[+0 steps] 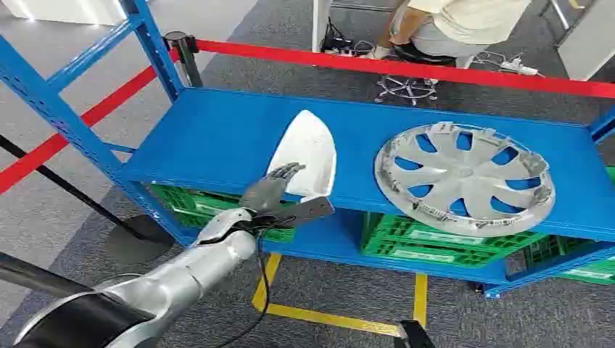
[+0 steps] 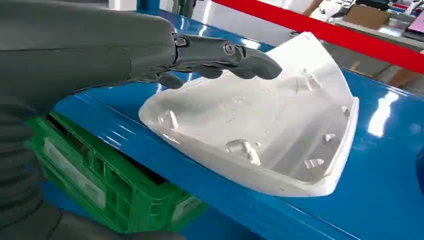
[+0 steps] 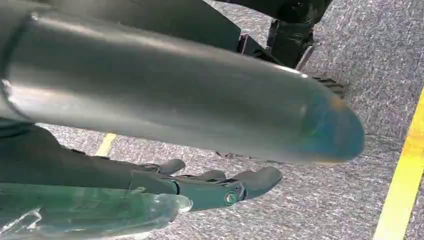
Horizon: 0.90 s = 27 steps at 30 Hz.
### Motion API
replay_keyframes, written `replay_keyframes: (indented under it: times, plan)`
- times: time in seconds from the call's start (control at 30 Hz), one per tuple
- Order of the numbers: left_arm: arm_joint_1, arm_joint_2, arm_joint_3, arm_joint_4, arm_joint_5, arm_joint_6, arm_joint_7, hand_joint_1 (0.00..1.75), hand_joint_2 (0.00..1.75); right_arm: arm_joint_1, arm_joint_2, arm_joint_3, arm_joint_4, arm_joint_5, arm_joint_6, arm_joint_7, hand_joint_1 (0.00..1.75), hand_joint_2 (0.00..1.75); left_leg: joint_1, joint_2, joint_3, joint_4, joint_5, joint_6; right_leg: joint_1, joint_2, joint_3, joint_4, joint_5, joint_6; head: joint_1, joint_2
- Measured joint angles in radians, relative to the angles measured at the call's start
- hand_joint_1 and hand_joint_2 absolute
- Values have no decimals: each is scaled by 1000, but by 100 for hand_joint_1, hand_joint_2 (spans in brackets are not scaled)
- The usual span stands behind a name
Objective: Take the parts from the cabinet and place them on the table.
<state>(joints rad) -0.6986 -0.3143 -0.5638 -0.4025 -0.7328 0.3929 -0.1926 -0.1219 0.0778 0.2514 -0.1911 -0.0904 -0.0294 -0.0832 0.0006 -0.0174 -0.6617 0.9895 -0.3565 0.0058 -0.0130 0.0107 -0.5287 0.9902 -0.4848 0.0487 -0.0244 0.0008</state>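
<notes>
A white triangular plastic part [image 1: 308, 148] lies hollow side up on the blue shelf [image 1: 210, 138], close to its front edge. In the left wrist view the white part [image 2: 260, 130] shows ribs and clips inside. My left hand [image 1: 270, 190] reaches over the part's near corner, its fingers [image 2: 225, 55] stretched out just above the hollow and holding nothing. A silver wheel cover [image 1: 464, 177] lies flat on the shelf to the right of the white part. My right hand [image 3: 210, 187] hangs over the grey carpet with its fingers extended and nothing in them.
Green crates [image 1: 428, 235] stand on the lower shelf. Blue uprights [image 1: 51, 109] frame the rack on the left. A red barrier tape [image 1: 435, 69] runs behind, and a seated person [image 1: 450, 29] is beyond it. Yellow tape [image 1: 326, 315] marks the carpet below.
</notes>
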Motion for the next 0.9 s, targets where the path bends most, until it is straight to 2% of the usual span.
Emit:
replay_keyframes:
  times: [0.03, 0.07, 0.1, 0.13, 0.17, 0.9]
  plan:
    - [0, 0, 0, 1, 0, 0, 0, 2, 175, 0, 0, 0, 0, 0, 0, 0, 0, 0, 0, 0, 0, 0, 0, 0, 0, 0, 0, 0, 0, 0, 0, 0]
    - [0, 0, 0, 2, 0, -1, 0, 17, 175, 0, 0, 0, 0, 0, 0, 0, 0, 0, 0, 0, 0, 0, 0, 0, 0, 0, 0, 0, 0, 0, 0, 0]
    - [0, 0, 0, 4, 0, -3, 0, 108, 175, 0, 0, 0, 0, 1, 0, 0, 0, 0, 0, 0, 0, 0, 0, 0, 0, 0, 0, 0, 0, 0, 0, 0]
    - [0, 0, 0, 5, 0, -6, 0, 162, 175, 0, 1, 0, 0, 1, 0, 0, 0, 0, 0, 0, 0, 0, 0, 0, 0, 0, 0, 0, 0, 0, 0, 0]
    - [0, 0, 0, 7, 0, -8, 0, 175, 175, 0, 1, 0, 0, 1, 0, 0, 0, 0, 0, 0, 0, 0, 0, 0, 0, 0, 0, 0, 0, 0, 0, 0]
    - [3, 16, 0, 17, -21, 12, 7, 175, 175, 16, 2, -16, 0, 8, 3, -9, 0, 0, 0, 0, 0, 0, 0, 0, 0, 0, 0, 0, 0, 0, 0, 0]
